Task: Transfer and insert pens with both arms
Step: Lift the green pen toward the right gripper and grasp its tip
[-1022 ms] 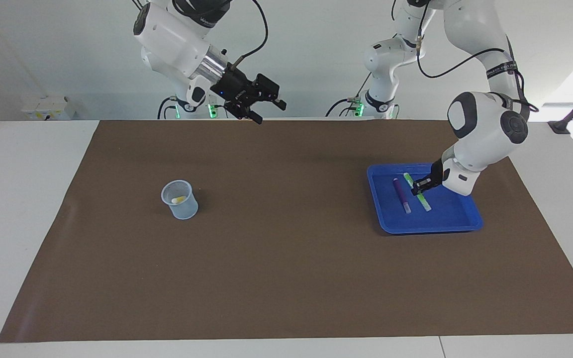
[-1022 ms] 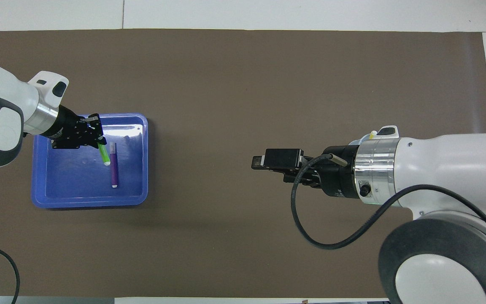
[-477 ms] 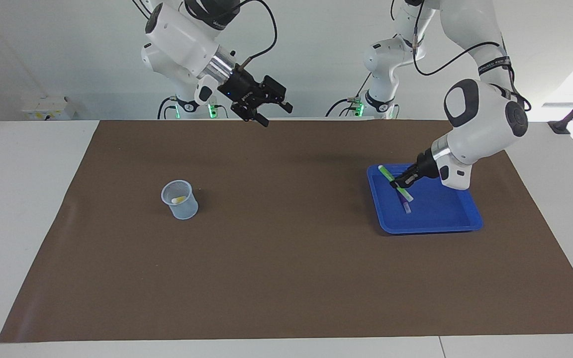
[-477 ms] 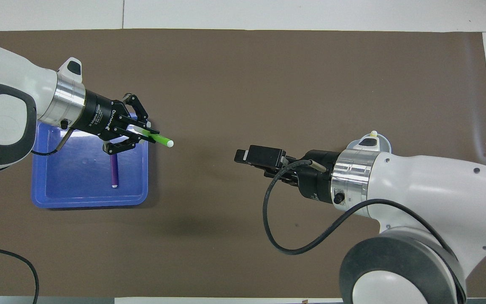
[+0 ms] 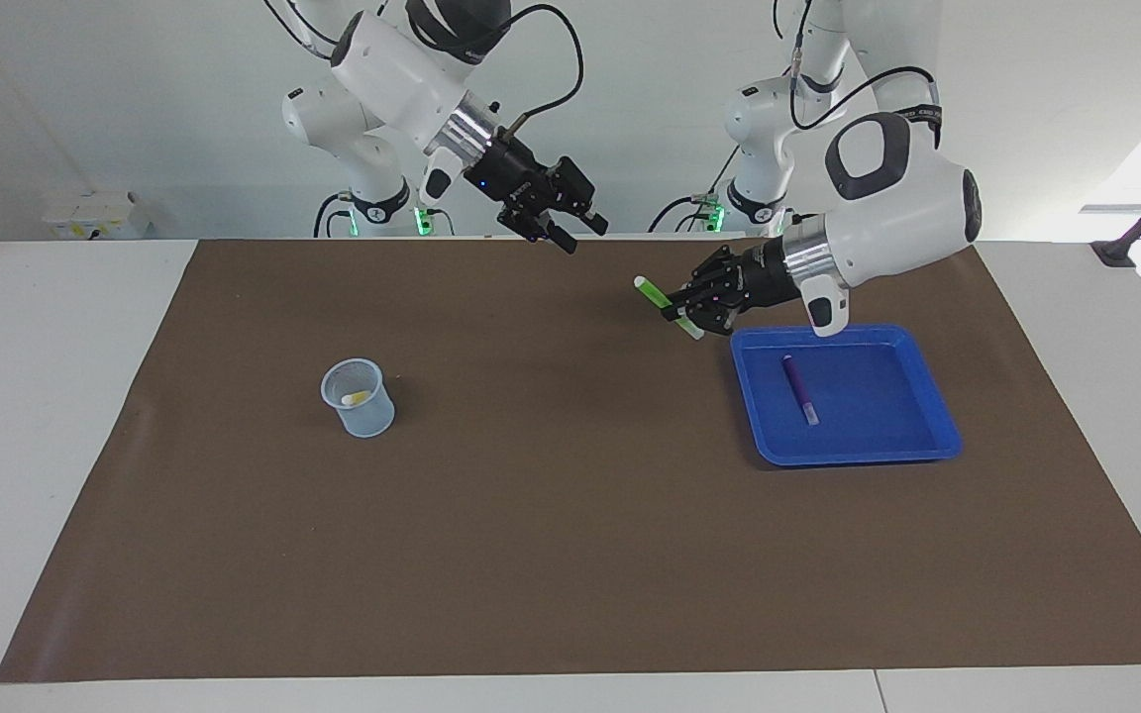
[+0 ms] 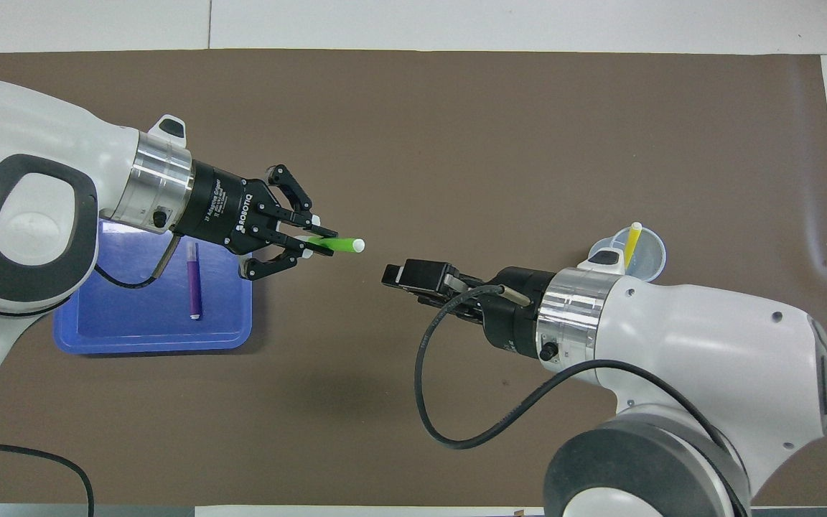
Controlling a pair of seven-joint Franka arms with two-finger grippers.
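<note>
My left gripper (image 5: 679, 312) (image 6: 321, 241) is shut on the green pen (image 5: 654, 295) (image 6: 345, 245), held up over the brown mat just off the blue tray (image 5: 878, 421) (image 6: 133, 323). The pen's pale tip points toward my right gripper (image 5: 580, 234) (image 6: 400, 274), which hangs open a short gap away over the mat's middle, holding nothing. The purple pen (image 5: 798, 388) (image 6: 194, 280) lies flat in the tray. The yellow pen (image 5: 357, 398) (image 6: 632, 241) stands in a pale translucent cup (image 5: 359, 406) (image 6: 652, 253), partly covered by my right arm in the overhead view.
A brown mat (image 5: 570, 515) covers most of the white table (image 5: 46, 396). The tray sits toward the left arm's end, the cup toward the right arm's end. Two smaller arm bases (image 5: 744, 198) with green lights stand at the robots' edge.
My left gripper lifted the green pen out of the tray and carried it toward the table's middle. My right gripper moved toward it and its fingers narrowed.
</note>
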